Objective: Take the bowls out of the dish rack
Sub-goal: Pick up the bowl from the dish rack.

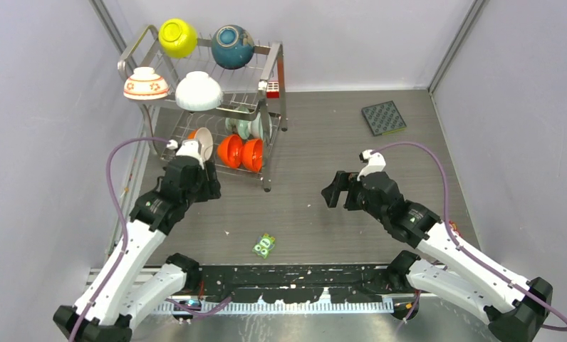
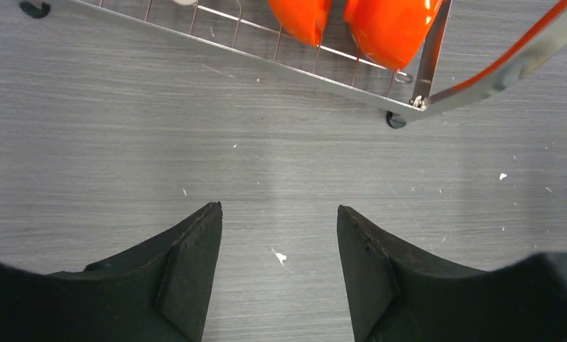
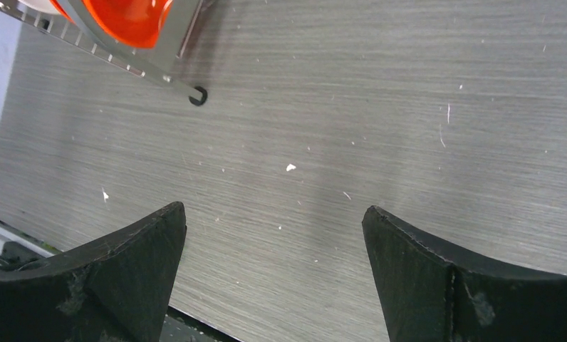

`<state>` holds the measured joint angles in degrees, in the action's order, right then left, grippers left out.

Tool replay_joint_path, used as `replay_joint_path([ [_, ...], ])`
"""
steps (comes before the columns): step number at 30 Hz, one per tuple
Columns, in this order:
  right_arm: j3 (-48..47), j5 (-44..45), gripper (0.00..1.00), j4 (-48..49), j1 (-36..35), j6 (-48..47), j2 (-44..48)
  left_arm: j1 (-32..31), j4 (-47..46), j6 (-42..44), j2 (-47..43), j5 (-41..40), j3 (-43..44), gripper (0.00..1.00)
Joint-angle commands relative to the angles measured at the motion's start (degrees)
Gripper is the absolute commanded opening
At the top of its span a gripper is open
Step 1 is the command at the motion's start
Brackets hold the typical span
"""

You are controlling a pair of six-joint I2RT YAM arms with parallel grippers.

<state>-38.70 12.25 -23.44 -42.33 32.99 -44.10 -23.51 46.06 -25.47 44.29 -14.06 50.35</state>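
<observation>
Black pads, left gripper (image 2: 278, 206): your jaws stand apart with a clear gap and pinch nothing; only the grey tabletop (image 2: 124, 157) shows between them.
Left gripper's place: just short of the near rail of the dish rack (image 2: 437, 92), close to its near right foot.
Right gripper (image 3: 273, 206): your jaws are spread wide and hold nothing, over bare tabletop toward the middle, well apart from the rack.
Orange bowls (image 1: 230, 150): two, side by side on edge in the lower tier at the rack's near right corner, nearest your left jaws.
Pale green bowl (image 1: 242, 128): on edge in the lower tier, just behind the orange pair.
Yellow-green bowl (image 1: 178, 37) and dark teal bowl (image 1: 232, 46): on the upper tier, against its far rail.
Flowered bowl (image 1: 146, 83) and white bowl (image 1: 198, 90): upside down on the upper tier's near side.
Rack's place: far left corner of the tabletop, with a red-white block (image 1: 272, 89) on its right side.
Dark square mat (image 1: 384, 117): flat, near the far right corner.
Small green item (image 1: 264, 245): by the near edge, between your two arms.
</observation>
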Motion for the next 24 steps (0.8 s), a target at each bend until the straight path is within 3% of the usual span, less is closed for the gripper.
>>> replay_joint_path([
  [1,2.9,-0.6,0.97,4.2,-0.3,1.7,1.6,0.0,-7.0,1.8,4.6,-2.5,3.2,0.61],
  [10,5.5,-2.0,0.97,6.5,-0.2,2.7,1.6,-12.5,-16.2,6.2,12.8,-25.3,2.3,0.63],
  [24,6.8,-2.5,0.97,5.7,-0.3,2.4,3.6,-15.3,-35.2,20.9,23.1,-31.8,-3.4,0.6],
])
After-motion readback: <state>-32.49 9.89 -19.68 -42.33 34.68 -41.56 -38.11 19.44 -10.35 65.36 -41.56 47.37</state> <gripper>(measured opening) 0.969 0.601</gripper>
